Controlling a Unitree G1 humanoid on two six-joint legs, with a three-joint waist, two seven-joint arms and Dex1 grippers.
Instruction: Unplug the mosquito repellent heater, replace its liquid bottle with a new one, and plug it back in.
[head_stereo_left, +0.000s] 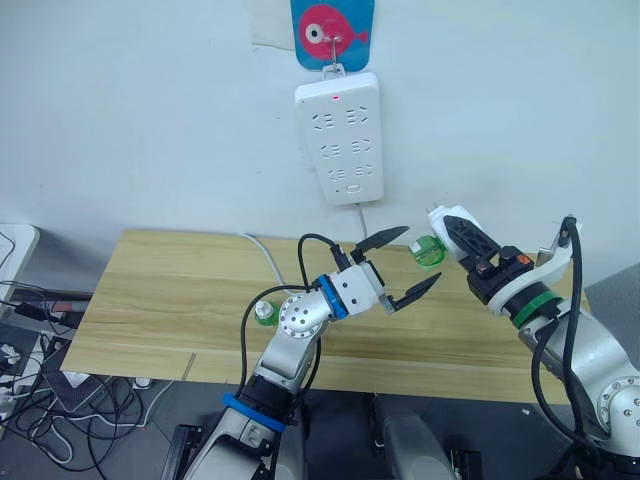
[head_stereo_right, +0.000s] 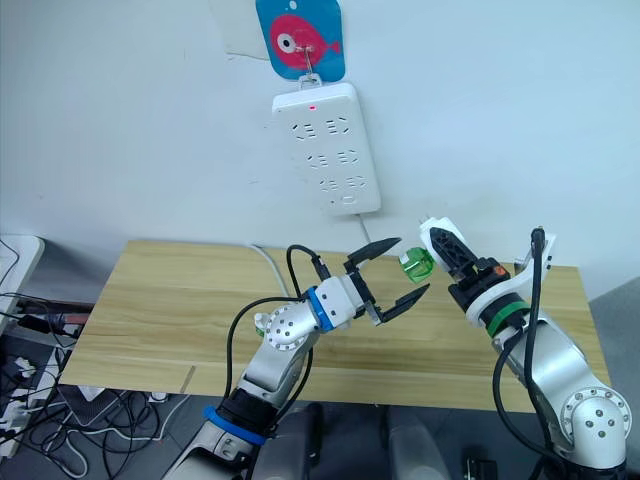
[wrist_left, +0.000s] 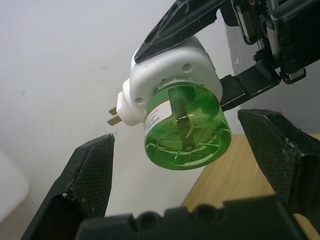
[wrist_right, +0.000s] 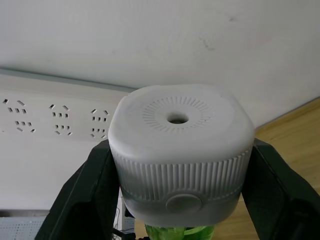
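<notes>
Above the desk's (head_stereo_left: 170, 290) far right edge: right hand (head_stereo_left: 452, 236) clamping heater (wrist_left: 170, 75) with green bottle (wrist_left: 187, 130); left hand (head_stereo_left: 405, 265) spread wide, empty, alongside.

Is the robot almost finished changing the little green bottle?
Not yet. Done: the small white rounded plastic heater is out of the tall white wall power strip; the right gripper holds it. In hand: the open left gripper reaches for the round translucent green bottle in it. Left: swapping in the green bottle on the wooden table, then plugging in.
</notes>
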